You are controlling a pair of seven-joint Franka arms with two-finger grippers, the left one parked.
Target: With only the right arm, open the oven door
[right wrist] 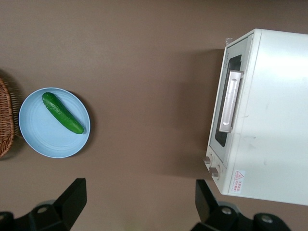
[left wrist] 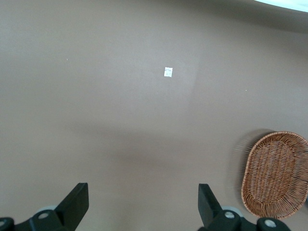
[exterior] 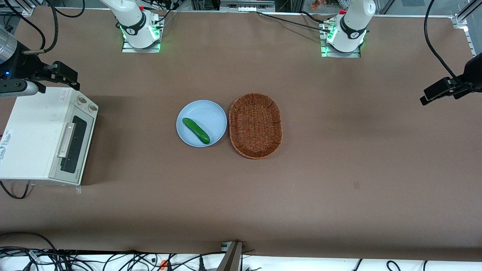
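While the oven door (exterior: 73, 147) sits shut against the white toaster oven (exterior: 34, 135) at the working arm's end of the table (exterior: 339, 150), its silver bar handle (exterior: 66, 139) is untouched. A red-and-white label (right wrist: 237, 181) on the oven top near the two knobs (exterior: 86, 104) carries print too small to read. The right arm (exterior: 11, 56) holds its gripper (right wrist: 139, 202) above the oven, clear of it, fingers spread apart. A cucumber (exterior: 196, 130) lies on a blue plate (exterior: 214, 113), just beside a wicker basket (exterior: 255, 125).
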